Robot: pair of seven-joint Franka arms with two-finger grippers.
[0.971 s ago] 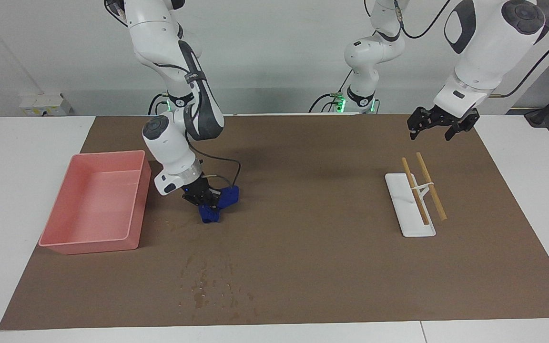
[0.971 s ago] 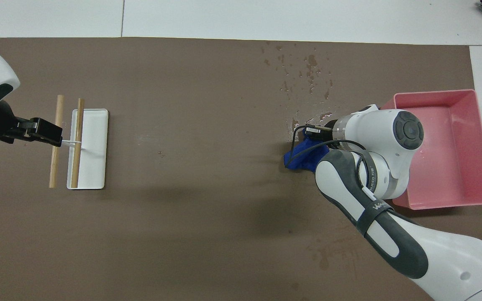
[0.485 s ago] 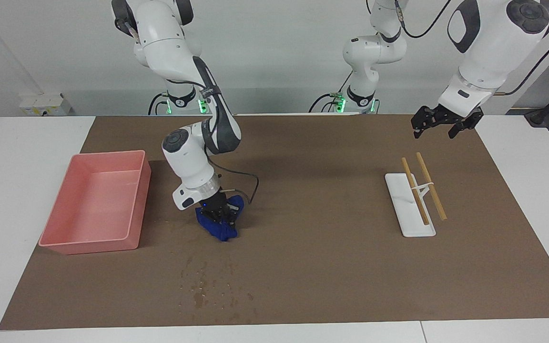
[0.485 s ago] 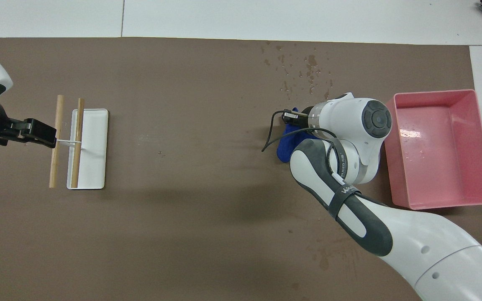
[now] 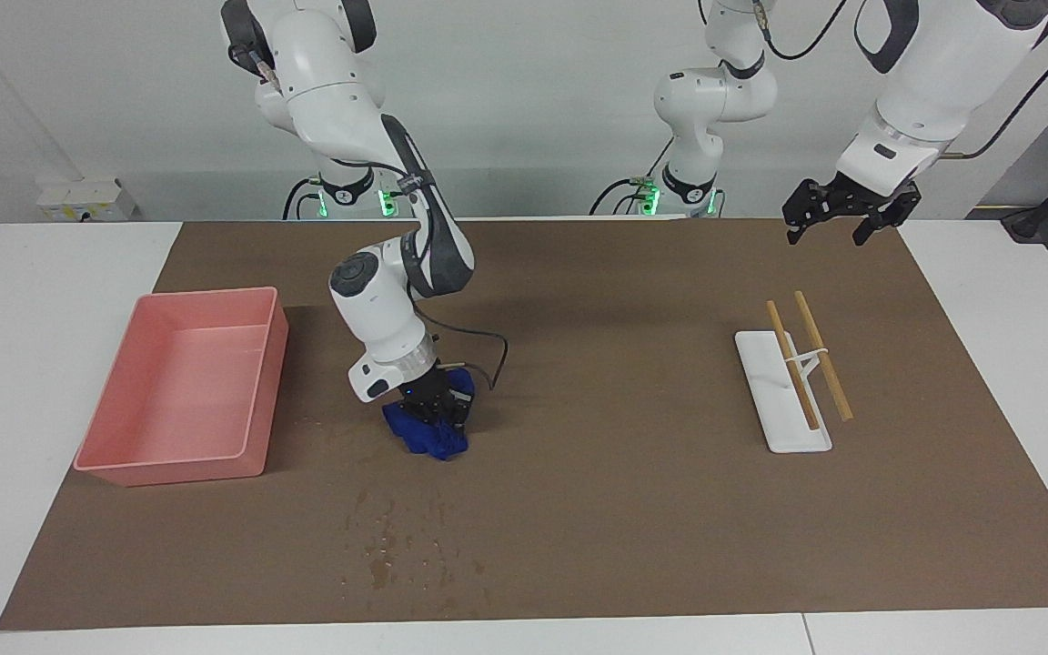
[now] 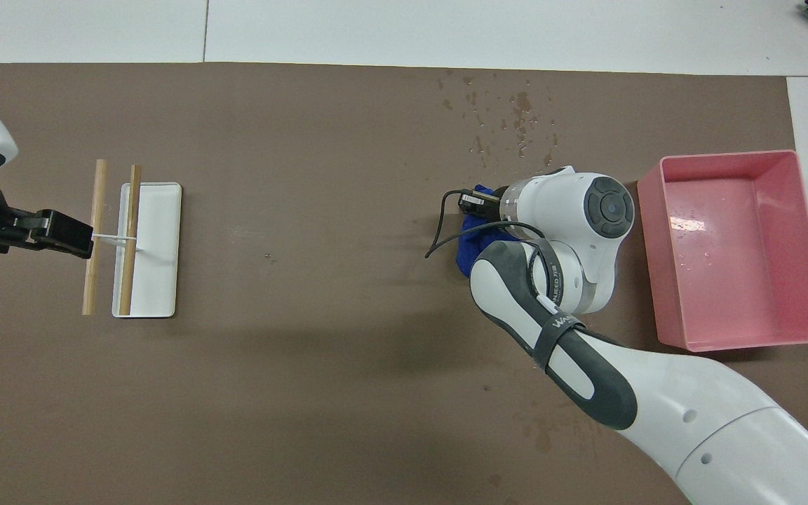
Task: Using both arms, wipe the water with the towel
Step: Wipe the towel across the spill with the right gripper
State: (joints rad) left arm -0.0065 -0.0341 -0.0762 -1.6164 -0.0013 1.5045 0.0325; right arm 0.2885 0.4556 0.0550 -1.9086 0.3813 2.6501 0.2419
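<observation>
I've got the right gripper (image 5: 436, 420) down low w/ its fingers clamped on the small deep-blue terry towel (image 5: 428, 435), pressing the bunched cloth onto the brown mat (image 5: 597, 509) that covers the white bench (image 5: 33, 273); the towel sits near the pink rectangular plastic tub (image 5: 180, 393), toward the right arm's end of the bench. The water, scattered tiny droplets and dark damp speckles (image 5: 401, 541), lies on the mat farther from the robots than the towel, apart from it, close to the mat's edge; in the overhead view the same speckles (image 6: 509, 126) show clear of the cloth (image 6: 470, 238), and most of the right gripper is hidden under the arm's wrist there. A few wet glints show inside the tub too. The left gripper (image 5: 838, 214) hangs in the air w/ fingers spread apart and nothing btwn them, over the mat at the left arm's end; that arm waits. Near it stands the white flat-based rack w/ two wooden rods (image 5: 797, 377), well apart from the towel
</observation>
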